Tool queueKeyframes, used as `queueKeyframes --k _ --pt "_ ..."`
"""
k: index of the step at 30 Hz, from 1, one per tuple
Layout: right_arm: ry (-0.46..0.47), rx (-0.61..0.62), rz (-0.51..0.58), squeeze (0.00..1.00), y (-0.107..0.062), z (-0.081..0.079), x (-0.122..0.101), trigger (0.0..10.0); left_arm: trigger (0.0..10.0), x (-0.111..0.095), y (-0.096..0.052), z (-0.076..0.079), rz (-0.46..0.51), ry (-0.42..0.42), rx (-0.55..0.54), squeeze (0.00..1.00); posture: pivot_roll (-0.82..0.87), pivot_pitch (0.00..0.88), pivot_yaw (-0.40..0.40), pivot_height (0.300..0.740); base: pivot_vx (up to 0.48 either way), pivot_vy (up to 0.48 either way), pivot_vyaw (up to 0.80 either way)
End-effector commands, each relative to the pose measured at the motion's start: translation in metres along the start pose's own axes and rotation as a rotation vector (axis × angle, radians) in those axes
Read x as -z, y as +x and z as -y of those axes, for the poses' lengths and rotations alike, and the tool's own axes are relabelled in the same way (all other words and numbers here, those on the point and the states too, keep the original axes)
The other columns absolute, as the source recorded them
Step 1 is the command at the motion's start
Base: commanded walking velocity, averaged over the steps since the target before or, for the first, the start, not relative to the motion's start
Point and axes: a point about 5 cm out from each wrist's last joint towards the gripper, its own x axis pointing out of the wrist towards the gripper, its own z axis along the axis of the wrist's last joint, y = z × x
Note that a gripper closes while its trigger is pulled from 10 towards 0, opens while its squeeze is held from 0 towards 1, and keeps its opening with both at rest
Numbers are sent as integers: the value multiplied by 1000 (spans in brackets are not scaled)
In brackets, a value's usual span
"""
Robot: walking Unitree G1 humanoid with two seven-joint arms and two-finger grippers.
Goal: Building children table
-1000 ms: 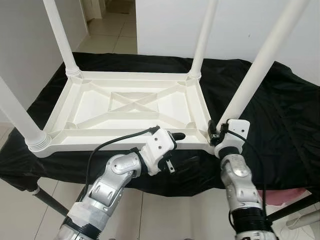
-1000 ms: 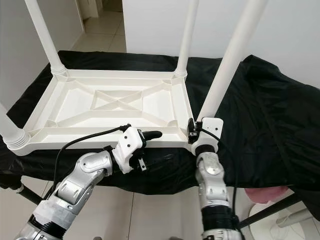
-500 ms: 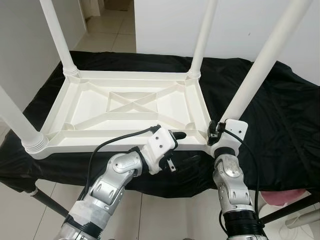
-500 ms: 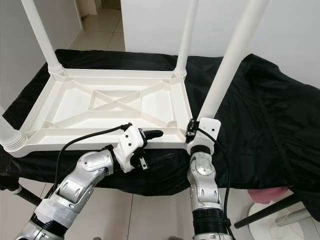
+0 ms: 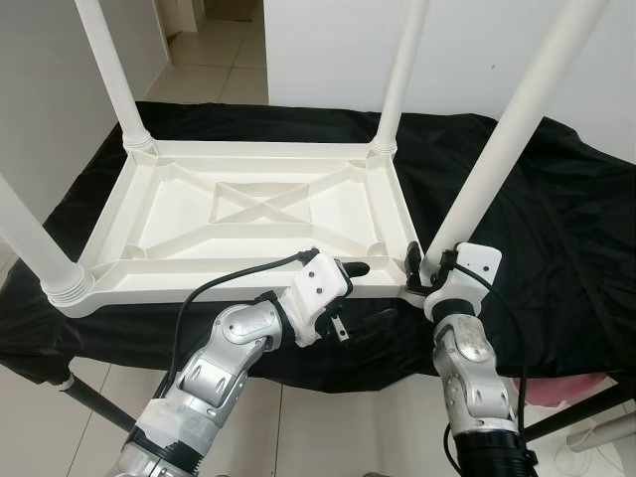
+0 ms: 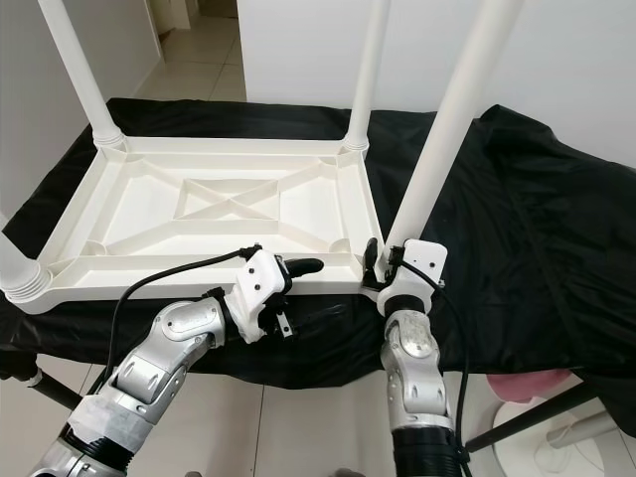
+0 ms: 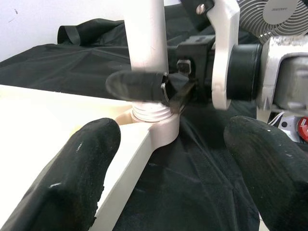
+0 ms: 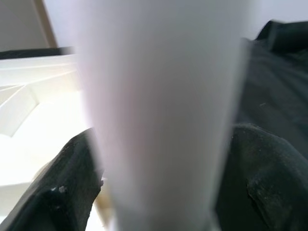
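White tabletop (image 5: 248, 214) was laid upside down on black cloth (image 5: 556, 229); four legs seated. Near-right leg (image 5: 497, 164) was inside open right gripper (image 6: 383, 260) at socket. Left gripper (image 5: 350, 270) held spread at near rim. Final tightening, flipping judged left.

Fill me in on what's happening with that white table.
The white children's table lies upside down on a black cloth, all four legs standing up. The right claw is open around the base of the near right leg at its corner socket. The left claw is open, at the table's near edge beside that corner.
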Motion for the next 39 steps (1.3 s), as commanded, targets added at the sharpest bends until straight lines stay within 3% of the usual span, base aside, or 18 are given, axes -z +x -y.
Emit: queueKeyframes --k 1,4,8,13,17,23,24,26,27,28,39 --pt "4 -77 22 0 0 2 -2 10000 10000 0 0 -1 -3 9 14 0 -90 0 -15 740 0 0 0" --pt "-5 -129 28 0 1 2 -3 10000 10000 0 0 -1 -3 9 14 0 -95 0 -10 740 0 0 0" --pt "-35 -343 24 0 7 2 -3 10000 10000 0 1 -2 -4 11 20 0 -94 0 -8 740 0 0 0" --pt "-53 -480 4 0 10 4 -3 10000 10000 -1 0 -4 -4 13 20 0 -84 0 -2 740 0 0 0" --pt "-73 -509 6 0 13 5 -3 10000 10000 -1 0 -4 -5 13 20 0 -84 0 -2 740 0 0 0" --pt "-118 -658 -15 0 25 6 -8 10000 10000 -1 0 -1 -8 11 32 0 -71 0 -3 740 0 0 0" --pt "-138 -676 -29 0 27 9 -7 8745 10000 -1 0 -1 -11 14 32 0 -71 0 -3 740 0 0 0" --pt "-150 -690 -37 0 29 11 -6 8745 10000 0 0 -1 -13 16 32 0 -71 0 -3 740 0 0 0" --pt "-159 -700 -47 0 30 13 -5 3020 10000 0 -1 -1 -15 18 32 0 -60 0 -5 740 0 0 0" --pt "-161 -707 -58 0 30 16 -3 0 10000 0 -1 -1 -16 18 32 0 -59 0 -5 740 0 0 0" --pt "-167 -719 -107 0 23 26 9 0 10000 0 -2 -2 -16 18 30 0 -65 0 3 740 0 0 0"
